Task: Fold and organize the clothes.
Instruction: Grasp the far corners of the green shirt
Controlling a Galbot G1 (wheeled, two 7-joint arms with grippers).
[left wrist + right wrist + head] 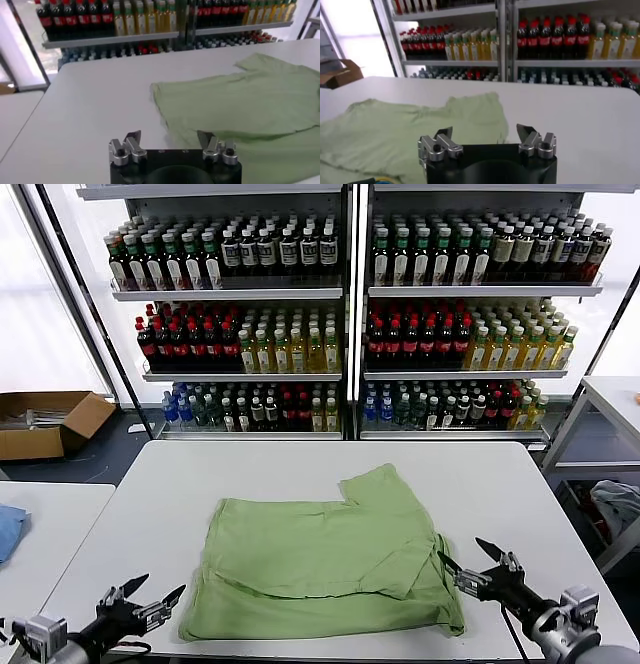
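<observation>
a light green shirt (325, 564) lies flat on the white table (200, 484), partly folded: one sleeve points toward the far right, and the lower right corner is doubled over so that several layers show there. whether this is one garment or two stacked together is hard to tell from the head view; only plain green cloth shows, with no collar or print facing up.

the left gripper (150, 596) hovers low at the near left corner of the table, just beside the shirt's lower left edge but not touching it. its fingers are spread wide and hold nothing; in the left wrist view the gripper (168, 141) has bare table between its tips, with the cloth (240, 100) lying ahead and to one side.

the right gripper (472, 556) sits at the near right, close to the shirt's folded corner, its fingers also parted wide and empty. in the right wrist view the gripper (484, 134) faces across the table with the shirt (405, 135) spread in front of it.

behind the table stand shelves (350, 289) packed with rows of bottles (250, 349), dark, red, yellow and green ones grouped by row. on the floor at the far left is an open cardboard box (45, 422); what lies in it is too small to make out. a second table (40, 524) at the left carries a bit of blue cloth (8, 529).
</observation>
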